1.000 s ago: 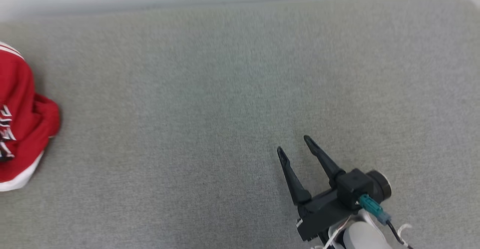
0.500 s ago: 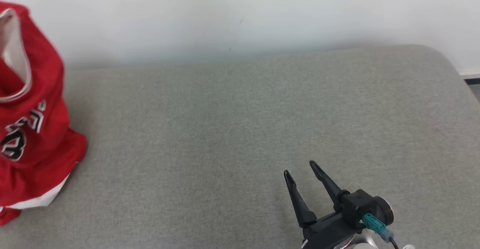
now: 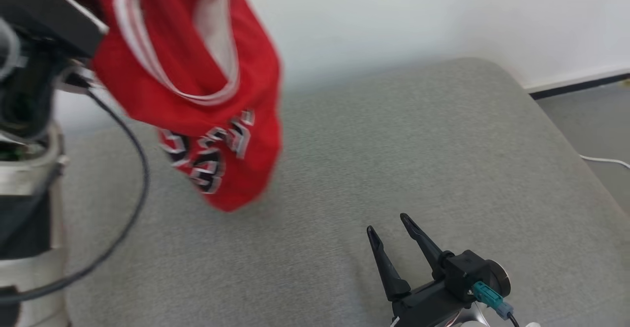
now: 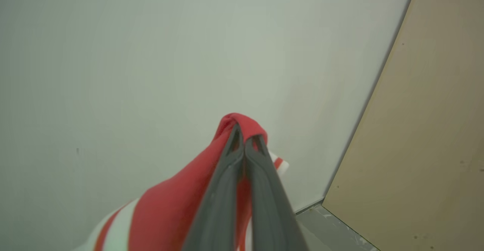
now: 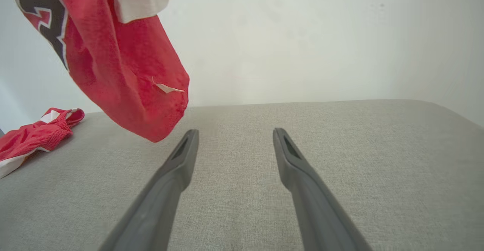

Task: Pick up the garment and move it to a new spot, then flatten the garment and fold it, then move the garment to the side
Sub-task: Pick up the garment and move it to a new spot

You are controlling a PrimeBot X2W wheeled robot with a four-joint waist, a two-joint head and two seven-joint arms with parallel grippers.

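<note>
Since a second ago our head view has tipped up to take in the wall, and the garment [image 3: 261, 120], then bunched low at the 9 o'clock edge, now hangs in the air at 10 to 11 o'clock, blurred with swing.

Nearest to us, at 5 o'clock, our right claw [image 3: 386, 222] stands spread wide and grasps nothing. It sits low over the grey cushion [image 3: 443, 145], but does not touch it. Its wrist view has the garment's lowest corner dangling at 10 o'clock, just off the cushion, and a second red piece [image 5: 34, 137] lying at 9 o'clock.

Higher, beside our left arm [image 3: 29, 169], the garment drapes from our left claw [image 4: 245, 137]. That claw is clenched on a pinch of red cloth that bulges over its tips, with the wall [image 4: 151, 54] behind.

We judge the cloth light, limp and likely slick: it will sway, fold on itself and could slip from so small a pinch. For flattening, we would take the shoulders or hem corners, one in each claw.
</note>
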